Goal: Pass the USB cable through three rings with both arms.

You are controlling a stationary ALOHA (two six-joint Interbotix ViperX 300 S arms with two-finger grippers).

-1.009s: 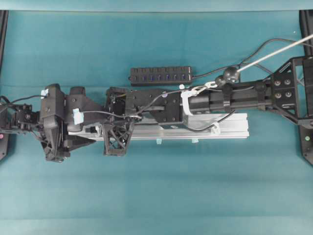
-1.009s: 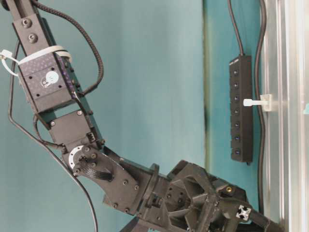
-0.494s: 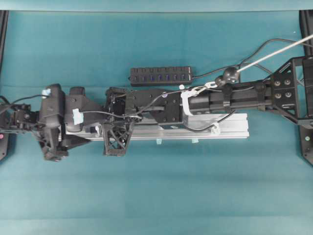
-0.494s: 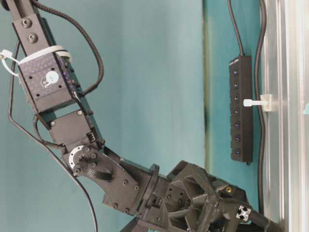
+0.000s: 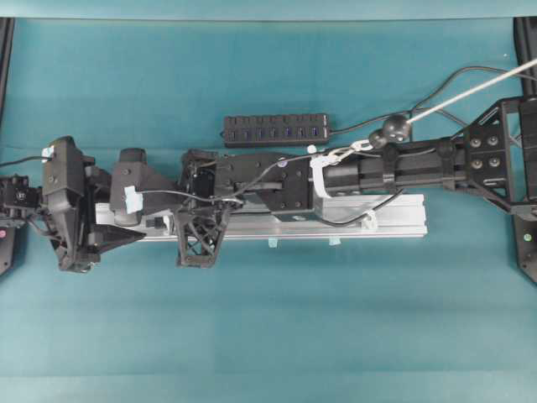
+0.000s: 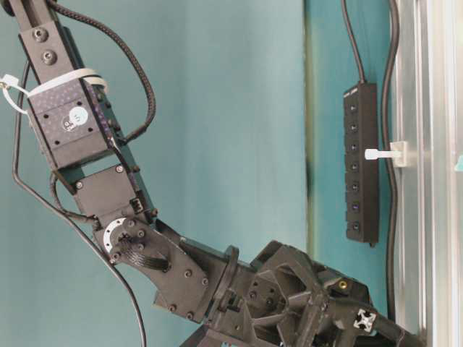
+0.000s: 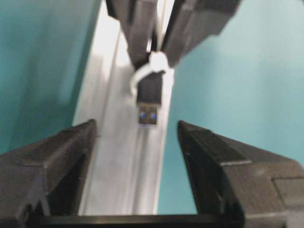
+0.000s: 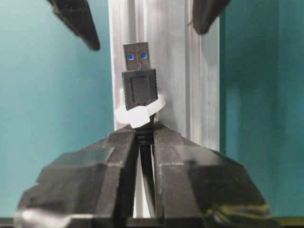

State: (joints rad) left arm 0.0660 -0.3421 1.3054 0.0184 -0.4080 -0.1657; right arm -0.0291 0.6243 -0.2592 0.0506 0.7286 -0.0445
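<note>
The USB cable's black plug (image 8: 138, 90) pokes through a small white ring (image 8: 140, 113) on the silver rail (image 8: 171, 71), its metal tip forward. My right gripper (image 8: 145, 135) is shut on the cord just behind that ring. My left gripper (image 7: 137, 126) faces the plug (image 7: 149, 102) from the other side, open and a short way off, with nothing between its fingers (image 7: 61, 161). In the overhead view the right arm (image 5: 394, 168) lies along the rail (image 5: 403, 220). A second ring (image 5: 369, 222) holds the cord near the rail's right end. Any third ring is hidden under the arm.
A black multi-port hub (image 5: 274, 130) lies behind the rail, its cord running off to the right. The table-level view shows the hub (image 6: 362, 163), one ring (image 6: 387, 153) and the right arm's wrist. Small teal tabs (image 5: 273, 243) sit at the rail's front edge.
My left arm has drawn back to the left along the rail, away from the plug, its gripper still open. The right arm and the plug have not moved.
</note>
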